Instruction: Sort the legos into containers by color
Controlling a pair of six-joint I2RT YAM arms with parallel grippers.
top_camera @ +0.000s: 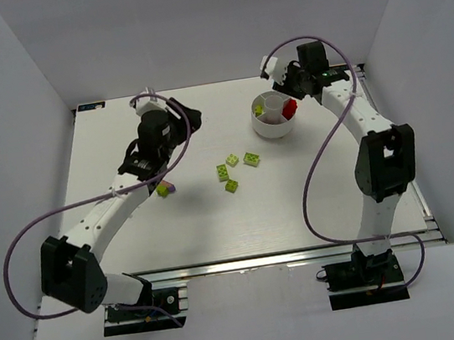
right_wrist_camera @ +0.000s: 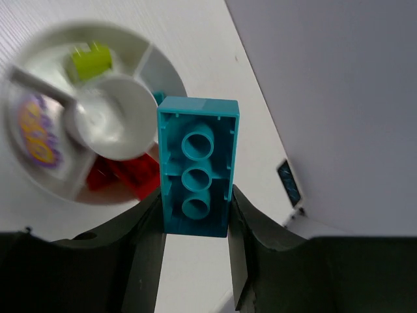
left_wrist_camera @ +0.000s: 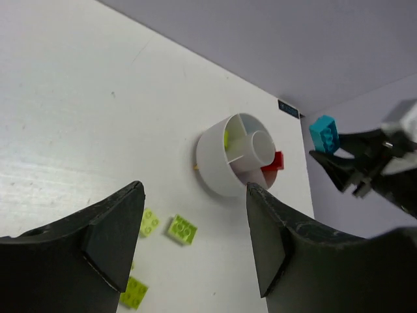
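Note:
My right gripper is shut on a cyan lego, held just above the far rim of the round white dish. The dish's wedge containers hold a lime green lego, red legos and a blurred purple and yellow piece. My left gripper is open and empty, raised over the table's left part and facing the dish. It also sees the cyan lego. Four green legos lie below it. A green and purple clump lies beneath the left arm.
Several loose lime green legos lie on the white table between the arms, left of the dish. White walls close in the table on three sides. The right gripper hangs near the back wall.

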